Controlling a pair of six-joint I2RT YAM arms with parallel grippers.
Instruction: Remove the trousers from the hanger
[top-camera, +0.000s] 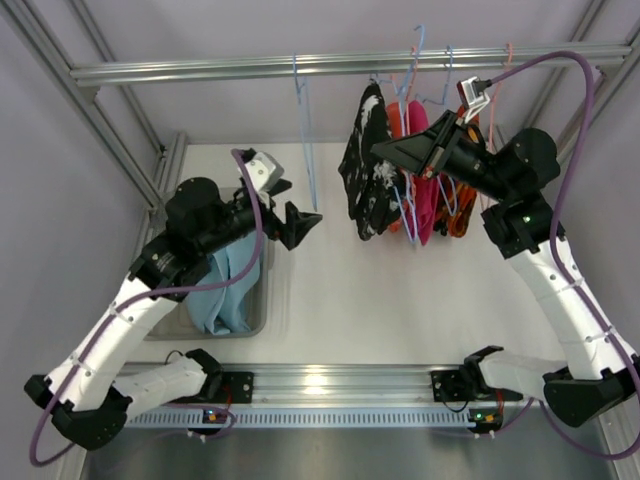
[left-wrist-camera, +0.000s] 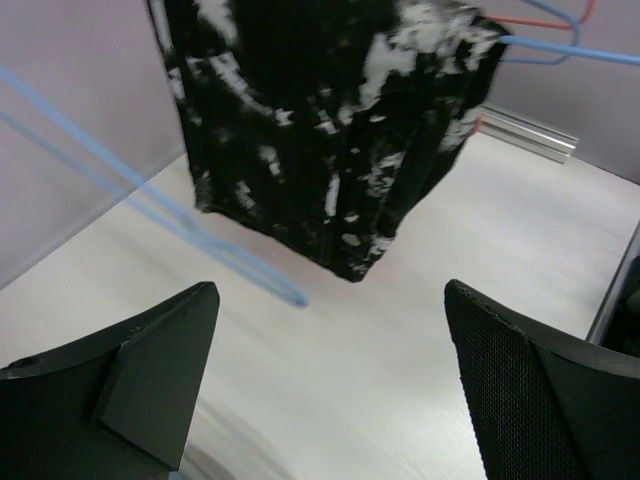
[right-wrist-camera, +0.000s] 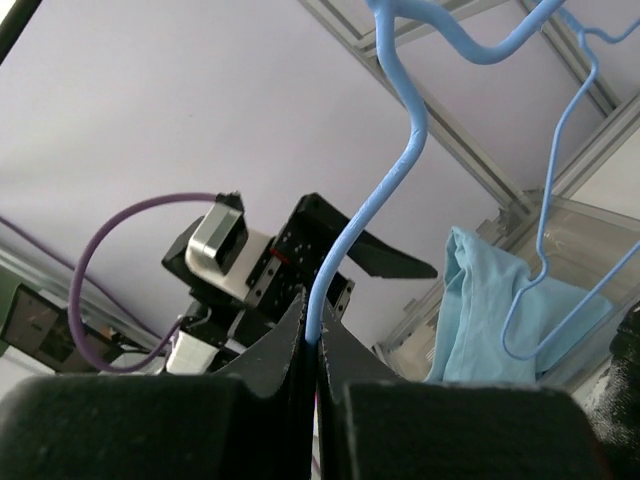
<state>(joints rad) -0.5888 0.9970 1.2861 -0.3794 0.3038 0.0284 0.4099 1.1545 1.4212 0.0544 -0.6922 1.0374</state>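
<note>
The black trousers with white splashes (top-camera: 365, 165) hang from a blue hanger on the rail, left of the other garments. My right gripper (top-camera: 382, 150) is up at the top of the trousers. In the right wrist view it (right-wrist-camera: 313, 335) is shut on that blue hanger's wire shoulder. My left gripper (top-camera: 305, 228) is open and empty, left of and below the trousers. In the left wrist view the trousers (left-wrist-camera: 330, 120) hang ahead of the open gripper (left-wrist-camera: 330, 340), apart from it.
An empty blue hanger (top-camera: 305, 130) hangs between my left gripper and the trousers, and shows blurred in the left wrist view (left-wrist-camera: 150, 205). Pink and orange garments (top-camera: 425, 170) hang right of the trousers. A clear bin (top-camera: 255, 325) holding light blue cloth (top-camera: 225, 285) stands at the left.
</note>
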